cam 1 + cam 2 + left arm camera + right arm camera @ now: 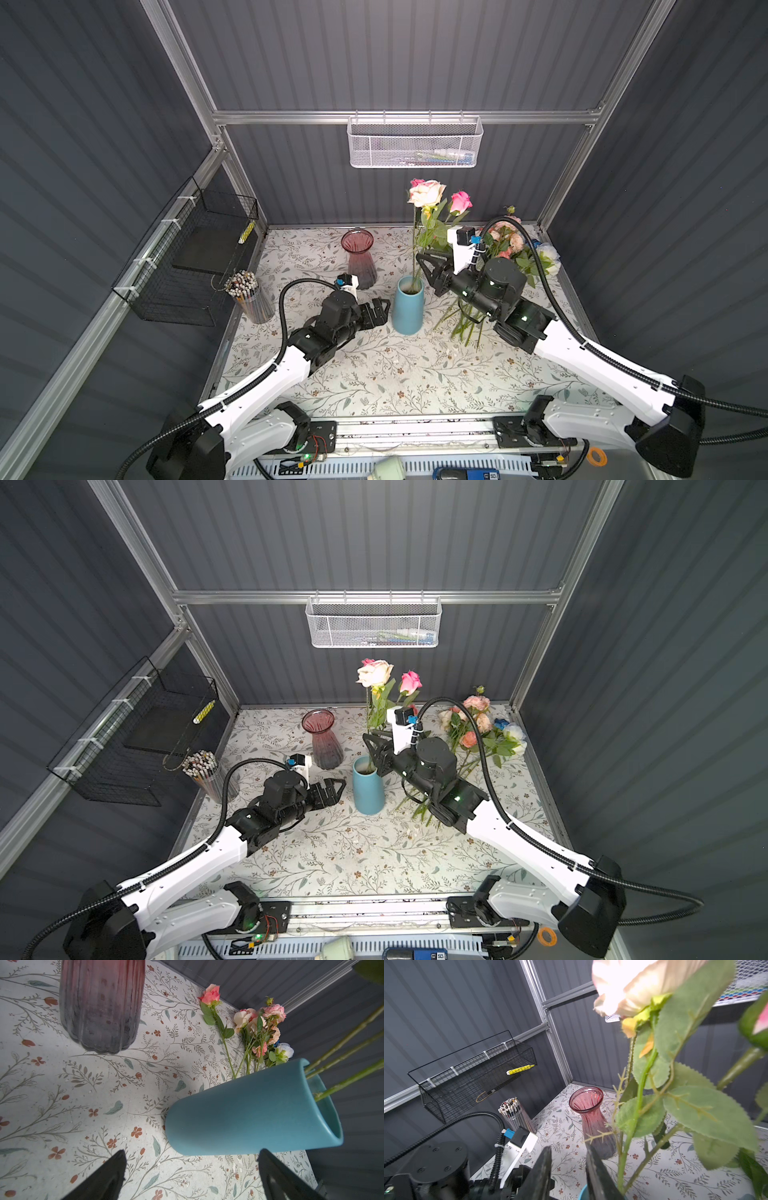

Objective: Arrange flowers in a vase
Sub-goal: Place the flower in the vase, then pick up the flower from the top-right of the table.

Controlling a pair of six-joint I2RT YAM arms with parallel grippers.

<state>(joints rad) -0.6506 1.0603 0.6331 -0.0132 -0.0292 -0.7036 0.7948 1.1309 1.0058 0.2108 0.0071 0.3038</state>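
My right arm (590, 361) hides much of the flowers (513, 245) lying on the bench (374, 374). Three stems (342, 1043) stand in the blue vase (408, 309), their ends unseen. My right hand (423, 268) is level beside them, narrowly parted and empty. My left hand (385, 313) is spread wide, near the vase.

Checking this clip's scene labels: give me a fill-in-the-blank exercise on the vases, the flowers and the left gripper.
1. The upright roses stand in the vase coloured ____.
2. The pink glass vase is ____.
3. The left gripper, beside the roses' vase, has its jaws ____.
4. The loose flowers lie on the ____.
Missing words: blue; empty; open; table.
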